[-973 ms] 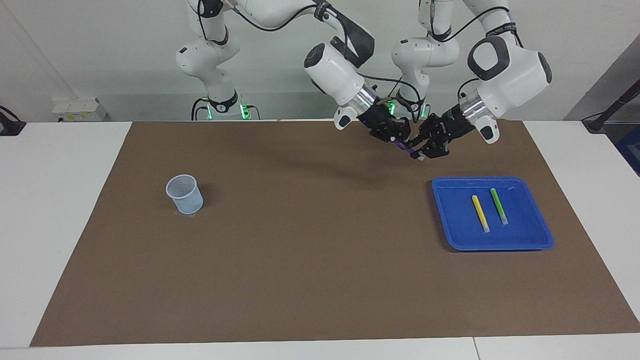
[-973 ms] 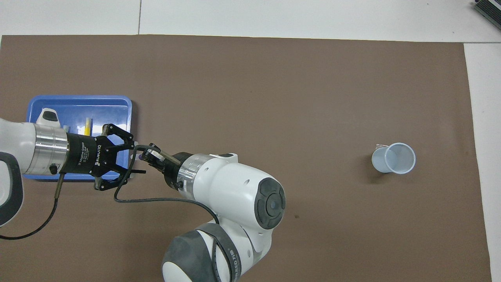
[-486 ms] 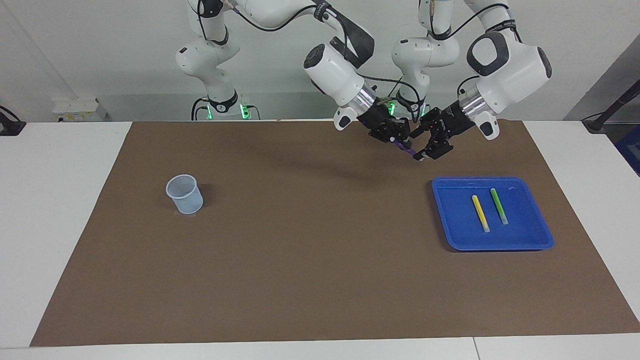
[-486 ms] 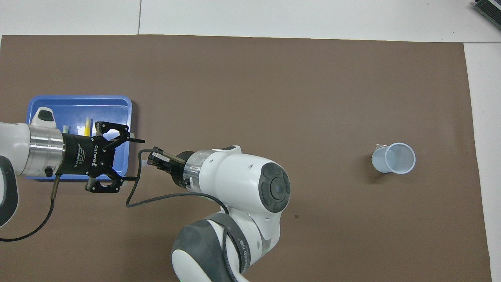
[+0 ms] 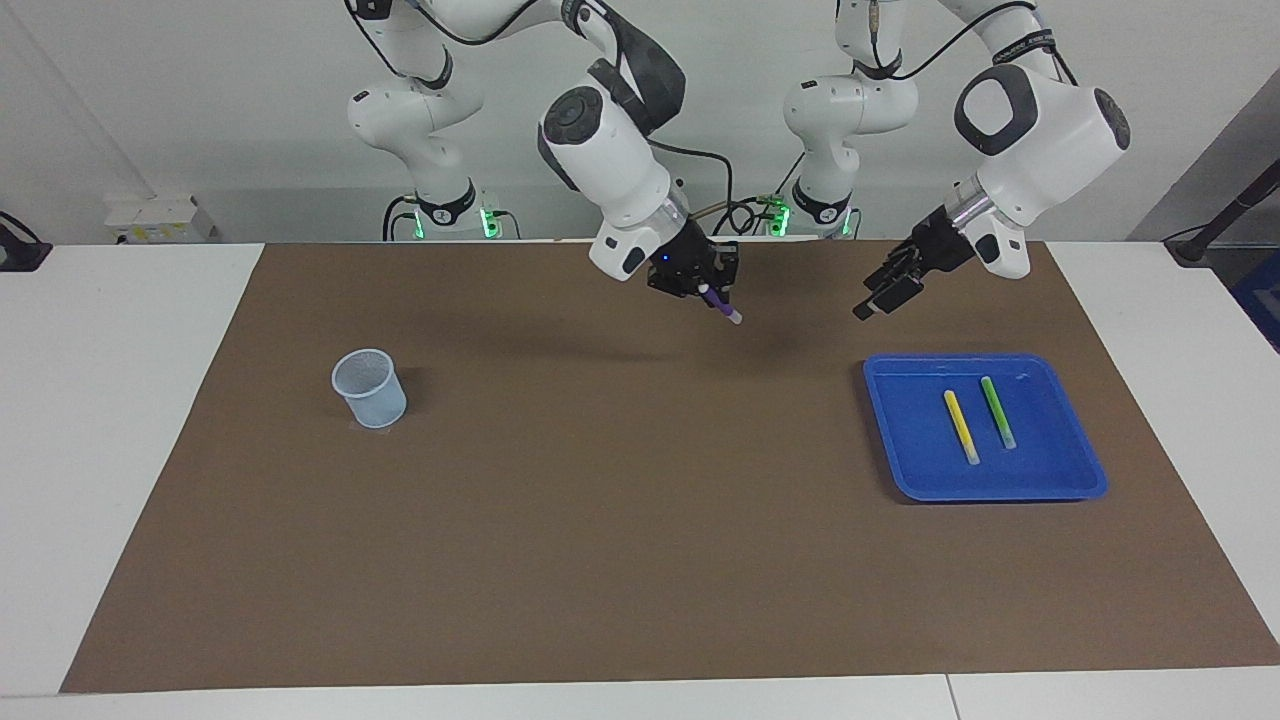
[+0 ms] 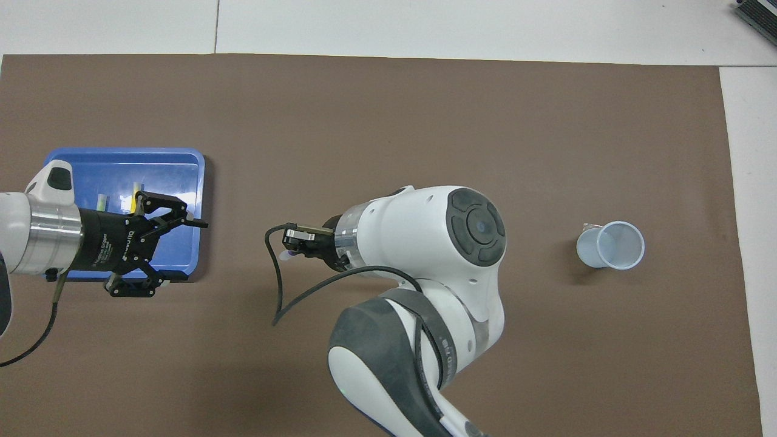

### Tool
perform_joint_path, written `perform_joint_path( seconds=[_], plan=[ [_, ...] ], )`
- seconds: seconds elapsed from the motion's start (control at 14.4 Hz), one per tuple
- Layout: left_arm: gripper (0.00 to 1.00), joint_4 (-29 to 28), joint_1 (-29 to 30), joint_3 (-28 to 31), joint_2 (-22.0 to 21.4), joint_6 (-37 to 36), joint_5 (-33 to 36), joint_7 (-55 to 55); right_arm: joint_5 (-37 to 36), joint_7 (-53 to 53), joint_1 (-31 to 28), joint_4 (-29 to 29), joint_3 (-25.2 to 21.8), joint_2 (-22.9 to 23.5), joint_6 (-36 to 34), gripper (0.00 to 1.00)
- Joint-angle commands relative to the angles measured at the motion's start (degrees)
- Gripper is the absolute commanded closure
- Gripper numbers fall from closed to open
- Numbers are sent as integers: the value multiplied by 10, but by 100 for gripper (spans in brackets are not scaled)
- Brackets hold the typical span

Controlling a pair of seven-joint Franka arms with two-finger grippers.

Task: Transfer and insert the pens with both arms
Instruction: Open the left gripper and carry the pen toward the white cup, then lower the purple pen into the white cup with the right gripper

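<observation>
**A:** Which arm has the purple pen (image 5: pixel 718 302) now?

**B:** The right one. The right tool (image 5: pixel 700 283) is clamped on the pen's upper part, up in the air over the brown mat (image 5: pixel 620 560), roughly over the middle of the desk (image 5: pixel 120 400) and toward the robots' edge of it. The pen slants down and toward the left arm's side, pale tip lowest.

**A:** And the left tool (image 5: pixel 878 297)?

**B:** Its fingers stand apart with nothing between them. It hangs just by the blue tray's (image 5: pixel 890 450) edge that is nearer to the middle of the desk. That arm is moving.

**A:** So where does the pen need to go?

**B:** Into the pale mesh cup (image 5: pixel 369 388), I'd judge. It stands upright on the mat toward the right arm's end of the desk, well apart from the pen and a bit farther from the robots. The right arm is plainly the nearer one to it.

**A:** Anything about the angle?

**B:** The cup's mouth faces straight up, while the pen's long axis is tilted. My guess is it should be brought closer to upright, tip down, over the opening before it is let go.

**A:** The other pens?

**B:** The yellow pen (image 5: pixel 961 426) and the green pen (image 5: pixel 998 411) lie side by side in the tray, not touching, at the left arm's end.
</observation>
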Motion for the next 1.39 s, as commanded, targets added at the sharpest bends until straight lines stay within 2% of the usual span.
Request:
perform_joint_path(
  seconds=[0.0, 0.21, 0.35, 0.49, 0.63, 0.76, 0.9, 1.32],
  plan=[
    [16, -6, 3, 0, -12, -4, 65, 113, -70, -122, -57, -7, 6, -45, -117, 100],
    [16, -1, 14, 1, -7, 21, 107, 225, -156, -287, -114, -8, 6, -70, -208, 100],
    [15, 2, 16, 1, -3, 35, 152, 270, -231, -403, -141, -9, 7, -77, -234, 100],
    [13, 3, 24, 2, -1, 45, 170, 329, -298, -493, -166, -35, 8, -82, -222, 100],
    [13, 7, 38, 1, 0, 33, 192, 358, -339, -576, -194, -85, 8, -101, -174, 100],
    [9, 7, 43, 2, 1, 12, 195, 359, -350, -659, -239, -140, 8, -121, -138, 100],
    [8, 12, 55, 3, 7, -6, 196, 360, -350, -732, -278, -153, 8, -125, -131, 100],
    [8, 45, 71, 3, 64, 10, 212, 372, -352, -781, -297, -185, 6, -131, -88, 100]
  ],
)
